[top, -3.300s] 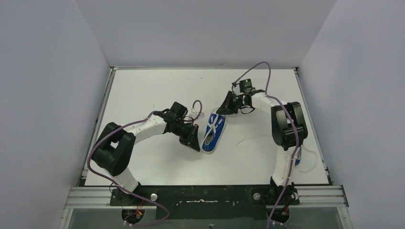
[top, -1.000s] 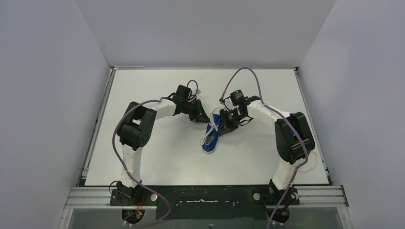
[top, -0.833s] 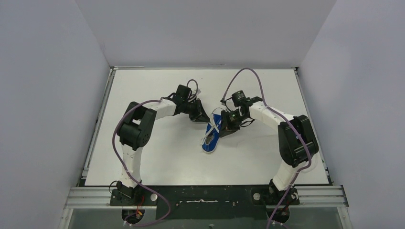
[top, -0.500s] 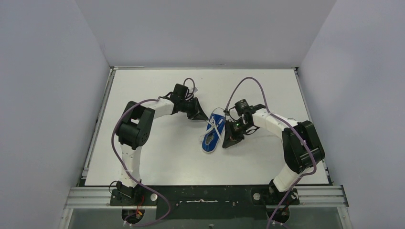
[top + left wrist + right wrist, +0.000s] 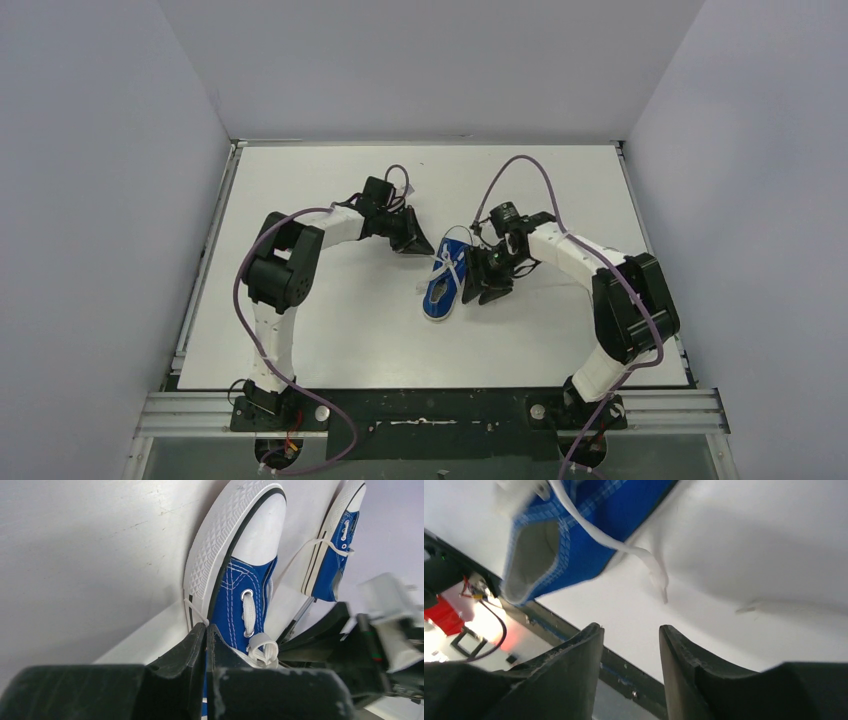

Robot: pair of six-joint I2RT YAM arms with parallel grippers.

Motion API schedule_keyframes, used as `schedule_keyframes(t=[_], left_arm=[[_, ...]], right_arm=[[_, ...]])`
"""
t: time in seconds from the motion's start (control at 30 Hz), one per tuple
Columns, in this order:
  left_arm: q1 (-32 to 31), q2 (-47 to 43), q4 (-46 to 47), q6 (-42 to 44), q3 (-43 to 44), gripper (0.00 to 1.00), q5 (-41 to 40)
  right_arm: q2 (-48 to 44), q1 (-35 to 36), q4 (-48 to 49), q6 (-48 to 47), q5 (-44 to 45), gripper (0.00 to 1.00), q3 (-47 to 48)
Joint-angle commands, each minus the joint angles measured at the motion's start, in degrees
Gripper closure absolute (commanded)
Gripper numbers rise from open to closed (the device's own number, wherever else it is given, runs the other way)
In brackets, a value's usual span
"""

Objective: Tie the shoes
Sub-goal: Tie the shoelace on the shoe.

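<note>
Table: a white tabletop (image 5: pixel 330 330) between plain grey walls, with both arms reaching in over its middle.
Left gripper: the left gripper (image 5: pixel 412 243) (image 5: pixel 206 626) sits low over the table, just beside the upper left end of the near shoe. Its two black fingers are pressed tightly together.
Lace strand: a thin white lace strand (image 5: pixel 194 611) crosses the ribbed edge of the sole and runs straight into the seam between those fingertips, so the left gripper is clenched on it.
Near shoe: a blue canvas shoe (image 5: pixel 447 275) (image 5: pixel 240 585) (image 5: pixel 574 540) lies on the table between the two grippers, set at a slant in the overhead view. Its white toe cap, metal eyelets and white lacing show in the left wrist view. Its grey-lined opening shows in the right wrist view.
Right gripper: the right gripper (image 5: pixel 490 288) (image 5: pixel 629 627) is just beside the right flank of the near shoe. Its fingers stand apart with bare table showing in the gap, and it holds nothing.
Loose lace: a white lace (image 5: pixel 624 545) trails from the near shoe across the table and ends just ahead of the parted fingers, touching neither.
Far shoe: a second blue shoe (image 5: pixel 332 560) lies farther off on the table, apart from the first. It shows clearly only in the left wrist view.
</note>
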Motion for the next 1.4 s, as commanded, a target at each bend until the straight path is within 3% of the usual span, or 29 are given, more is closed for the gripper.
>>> schedule_keyframes(t=[0.0, 0.13, 0.37, 0.93, 1.37], left_arm=[[0.03, -3.91, -0.32, 2.26, 1.59, 1.0, 0.43], [-0.1, -4.1, 1.48, 0.87, 0.54, 1.0, 0.63], [-0.1, -4.3, 2.41, 0.41, -0.4, 1.0, 0.66], [0.34, -4.14, -0.62, 3.03, -4.4, 1.0, -2.37], [0.51, -10.43, -5.72, 6.63, -10.05, 1.0, -13.31]], right_arm=[[-2.83, -0.58, 0.76, 4.14, 10.42, 0.49, 10.37], [0.57, 0.28, 3.75, 10.3, 16.43, 0.44, 18.09], [11.4, 4.78, -0.39, 11.96, 24.63, 0.48, 29.87], [20.76, 10.77, -8.49, 5.5, 35.59, 0.53, 40.35], [24.76, 14.47, -15.67, 2.96, 43.22, 0.57, 45.75]])
